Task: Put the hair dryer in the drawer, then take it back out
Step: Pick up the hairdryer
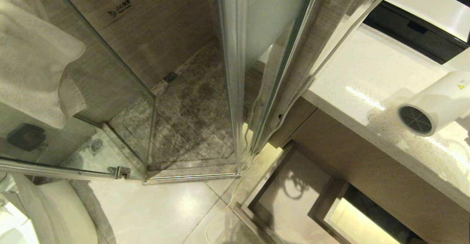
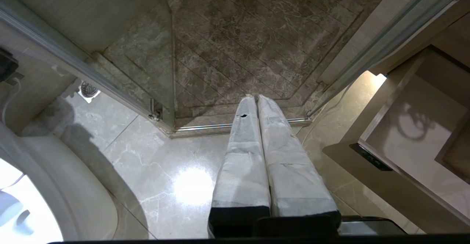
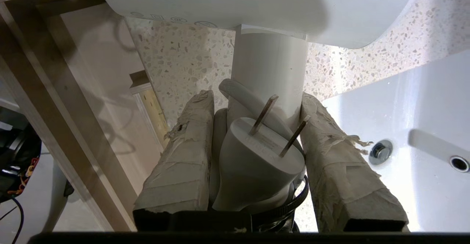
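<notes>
Right now I have the right gripper [image 3: 257, 115] clamped on the handle of the white hair dryer [image 1: 437, 104], a short thick plastic barrel with a dark round mesh grille. In the right wrist view, the tape-wrapped fingers [image 3: 183, 152] press the handle from both sides, with the white plug [image 3: 257, 156] and its two metal prongs bundled against the handle between them. I judge that bundling is deliberate: it keeps the cord from dangling and snagging on the way.

Taking the pale speckled stone desk [image 1: 367, 75] as my landmark, the dryer hangs just above its front part, grille facing out over the edge, beside the white basin [image 3: 422, 126] sunk into it. Whether it still touches the desk I cannot tell. Below the desk's front edge, the wide shallow tan wood-grain drawer [image 1: 290, 192] stands pulled out, with a rectangular cutout in its floor, and nothing lies in it that I can see. So by my reading the dryer has not yet gone in, and the next move would carry it out past the desk's edge and down.

My left gripper [image 2: 257, 99] hangs parked, away from the desk over the glossy floor tiles near the glass shower door's sill, its wrapped fingers pressed together on nothing.
</notes>
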You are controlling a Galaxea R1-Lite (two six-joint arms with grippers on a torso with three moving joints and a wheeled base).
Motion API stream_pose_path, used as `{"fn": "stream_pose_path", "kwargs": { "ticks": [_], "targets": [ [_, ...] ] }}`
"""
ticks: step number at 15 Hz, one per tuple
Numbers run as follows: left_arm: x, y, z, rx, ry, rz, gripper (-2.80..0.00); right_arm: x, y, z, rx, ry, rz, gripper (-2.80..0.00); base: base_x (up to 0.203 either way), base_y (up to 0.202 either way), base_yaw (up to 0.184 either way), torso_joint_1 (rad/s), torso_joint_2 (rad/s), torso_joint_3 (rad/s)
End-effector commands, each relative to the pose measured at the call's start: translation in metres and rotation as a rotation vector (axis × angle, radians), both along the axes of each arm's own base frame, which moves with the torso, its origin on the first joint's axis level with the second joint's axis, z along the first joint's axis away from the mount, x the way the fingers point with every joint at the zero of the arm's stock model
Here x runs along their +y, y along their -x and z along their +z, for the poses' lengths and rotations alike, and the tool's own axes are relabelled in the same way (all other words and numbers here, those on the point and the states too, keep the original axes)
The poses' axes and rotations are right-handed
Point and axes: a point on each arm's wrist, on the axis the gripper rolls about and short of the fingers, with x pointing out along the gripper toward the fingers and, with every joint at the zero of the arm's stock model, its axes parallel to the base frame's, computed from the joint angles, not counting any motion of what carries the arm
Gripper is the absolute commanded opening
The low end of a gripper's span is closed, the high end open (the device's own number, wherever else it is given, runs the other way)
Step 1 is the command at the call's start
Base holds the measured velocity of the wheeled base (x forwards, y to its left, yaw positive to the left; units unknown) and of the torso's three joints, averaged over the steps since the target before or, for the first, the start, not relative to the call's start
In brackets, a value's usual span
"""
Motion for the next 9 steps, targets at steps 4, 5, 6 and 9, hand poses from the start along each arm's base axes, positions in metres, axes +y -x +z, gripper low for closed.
{"fn": "stream_pose_path", "kwargs": {
  "ticks": [4,5,6,9],
  "targets": [
    [0.000,0.000,0.000,0.002,0.000,0.000,-2.80,0.004,0.019,-0.004,-0.092,0.020,0.000,-2.80,0.000,0.000,0.000,-0.175,0.10,-0.095],
    [0.000,0.000,0.000,0.002,0.000,0.000,-2.80,0.005,0.021,-0.007,-0.104,0.022,0.000,-2.80,0.000,0.000,0.000,-0.311,0.13,-0.155],
    [0.000,0.000,0.000,0.002,0.000,0.000,-2.80,0.005,0.023,-0.007,-0.109,0.023,0.000,-2.80,0.000,0.000,0.000,-0.341,0.12,-0.167],
    [0.000,0.000,0.000,0.002,0.000,0.000,-2.80,0.006,0.028,-0.011,-0.114,-0.014,-0.015,-2.80,0.000,0.000,0.000,-0.312,0.11,-0.194]
  ]
}}
